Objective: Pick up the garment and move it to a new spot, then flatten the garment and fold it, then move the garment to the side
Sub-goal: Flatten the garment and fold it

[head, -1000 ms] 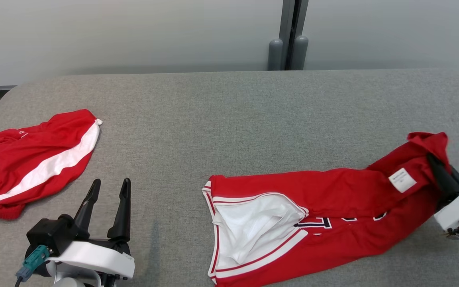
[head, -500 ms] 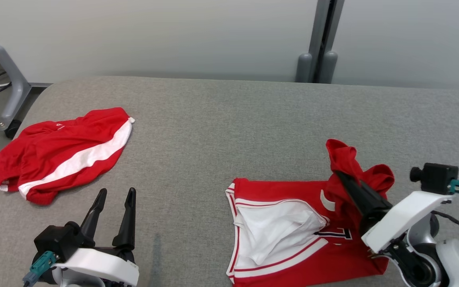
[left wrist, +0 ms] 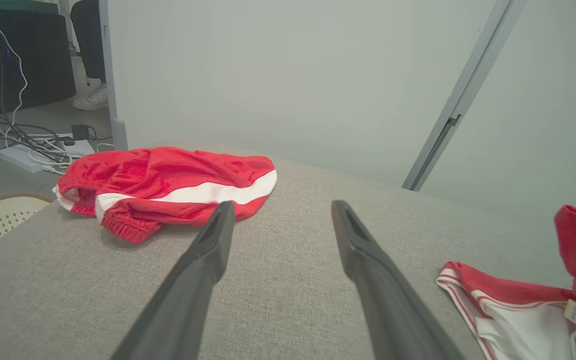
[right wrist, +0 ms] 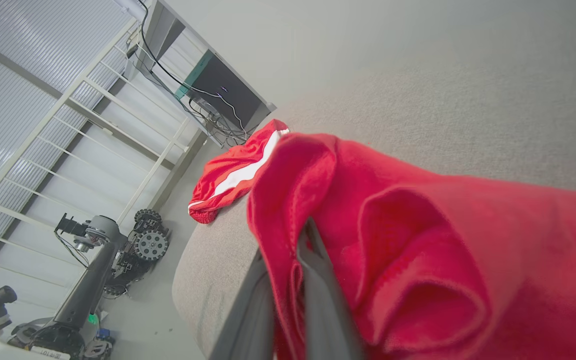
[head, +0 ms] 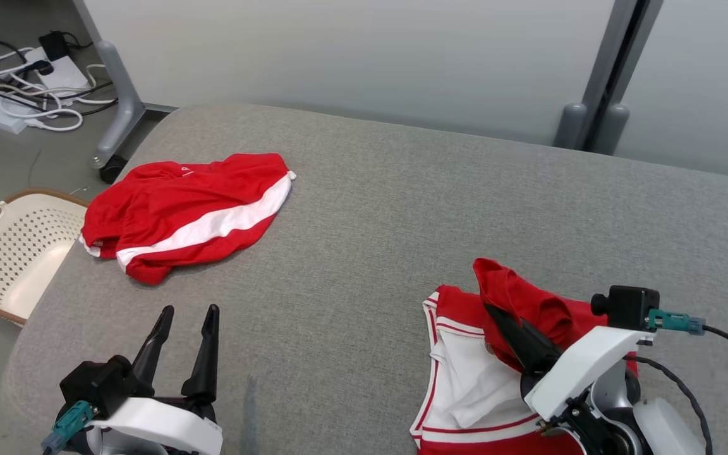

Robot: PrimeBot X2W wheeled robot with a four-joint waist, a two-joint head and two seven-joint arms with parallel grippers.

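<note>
Currently mid-fold, judging by the layout. Holding a bunched red fold of the jersey (head: 474,370) in the right hand (head: 495,315), fingers pinched tight on it, at 5 o'clock on the bench (head: 370,221). Gripped at one end rather than scooped whole, presumably so the body stays flat, white lining up, while this end folds over it. Parking the left hand (head: 189,309) at 7 o'clock, spread wide, nothing in it, well apart from both garments; probably held back until folding calls for a second corner. Noting red shorts with a white stripe (head: 193,212) heaped at 10 o'clock, near the bench's rounded left edge, with a laundry basket (head: 19,253) on the floor just beyond at 9 o'clock. Seeing open grey surface from 11 through 2 o'clock and across centre: ample room to lay out and fold. Best to stay off 10 o'clock to avoid tangling the two reds. Cannot tell whether the jersey's hem overhangs the near edge at 6 o'clock; cut off by the frame. Single-point pinch, so expect slip risk on a hard pull.
</note>
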